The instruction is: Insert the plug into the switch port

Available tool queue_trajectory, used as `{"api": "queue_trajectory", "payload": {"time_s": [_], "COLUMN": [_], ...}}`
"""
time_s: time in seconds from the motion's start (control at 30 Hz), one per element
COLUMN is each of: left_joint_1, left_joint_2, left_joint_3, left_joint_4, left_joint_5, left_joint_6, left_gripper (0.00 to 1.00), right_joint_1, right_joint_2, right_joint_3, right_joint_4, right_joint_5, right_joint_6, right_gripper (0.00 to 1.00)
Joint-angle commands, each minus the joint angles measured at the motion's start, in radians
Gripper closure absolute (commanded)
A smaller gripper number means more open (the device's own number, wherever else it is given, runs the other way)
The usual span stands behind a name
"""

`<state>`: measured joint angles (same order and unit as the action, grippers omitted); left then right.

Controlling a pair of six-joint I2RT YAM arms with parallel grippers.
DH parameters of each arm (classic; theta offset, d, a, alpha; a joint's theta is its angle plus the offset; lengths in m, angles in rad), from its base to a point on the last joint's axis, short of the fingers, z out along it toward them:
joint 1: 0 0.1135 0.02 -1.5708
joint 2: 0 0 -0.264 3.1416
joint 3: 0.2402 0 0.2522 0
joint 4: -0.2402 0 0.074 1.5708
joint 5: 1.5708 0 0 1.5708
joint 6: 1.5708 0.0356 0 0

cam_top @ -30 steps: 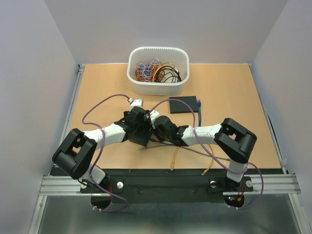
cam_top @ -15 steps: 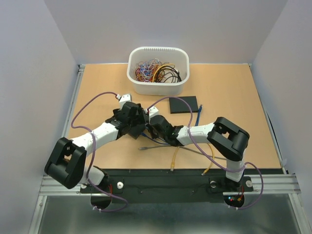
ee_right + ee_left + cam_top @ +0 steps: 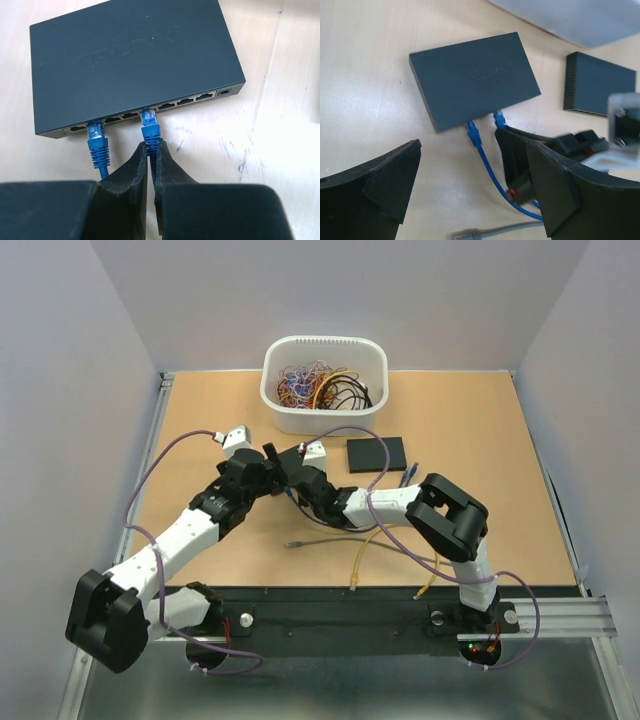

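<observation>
Mostly flat matte black switch box (image 3: 130, 60).

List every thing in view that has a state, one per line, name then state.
Left gripper: open, holding nothing.
Right gripper: shut on the blue cable.
Network switch: flat on the table, two blue plugs seated in its ports.
Second switch: no cable visible in it.
Yellow cable: loose on the table, unplugged.
Grey cable: loose, unplugged.

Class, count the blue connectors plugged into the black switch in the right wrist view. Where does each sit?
2. One blue connector sits near the left end of the switch port row; the other sits mid-row, just ahead of the shut right end effector.
</observation>
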<state>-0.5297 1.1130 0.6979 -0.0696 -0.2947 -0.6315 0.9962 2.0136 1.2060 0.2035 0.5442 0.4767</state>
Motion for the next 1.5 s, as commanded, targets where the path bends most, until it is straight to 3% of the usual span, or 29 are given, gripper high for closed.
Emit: {"api": "queue_trajectory", "payload": {"time_s": [0.0,0.13,0.33,0.47,0.67,0.77,1.03,1.2,1.47], "left_joint_1": [0.002,0.002,0.002,0.002,-0.009,-0.018,-0.036,-0.041,-0.039], "left_joint_2": [-0.077,-0.110,-0.105,-0.123,-0.168,-0.168,-0.185,-0.202,-0.220], "left_joint_3": [-0.003,-0.021,-0.052,-0.077,-0.135,-0.147,-0.215,-0.268,-0.302], "left_joint_4": [-0.050,-0.065,-0.029,-0.013,0.019,0.024,0.065,0.135,0.188], "left_joint_5": [0.028,0.005,0.038,0.040,0.042,0.031,0.002,-0.020,-0.018], "left_joint_6": [-0.005,0.001,0.009,0.009,0.000,0.001,0.006,0.007,0.023], "left_gripper": [0.01,0.01,0.01,0.01,0.01,0.01,0.05,0.05,0.05], "right_joint_1": [0.002,0.002,0.001,0.002,0.002,0.002,0.007,0.038,0.107], "right_joint_2": [0.034,0.068,0.040,-0.010,-0.153,-0.265,-0.429,-0.441,-0.314], "right_joint_3": [0.134,0.179,0.116,0.063,-0.011,-0.069,-0.177,-0.224,-0.195], "right_joint_4": [-0.006,-0.029,-0.030,-0.032,-0.035,-0.036,-0.137,-0.188,-0.234], "right_joint_5": [0.177,0.168,0.132,0.134,0.142,0.051,-0.571,-0.664,-0.658], "right_joint_6": [0.131,0.117,0.091,0.017,-0.084,-0.141,-0.342,-0.383,-0.466], "right_gripper": [1.00,1.00,0.99,0.64,0.47,0.47,0.45,0.45,0.47]}}
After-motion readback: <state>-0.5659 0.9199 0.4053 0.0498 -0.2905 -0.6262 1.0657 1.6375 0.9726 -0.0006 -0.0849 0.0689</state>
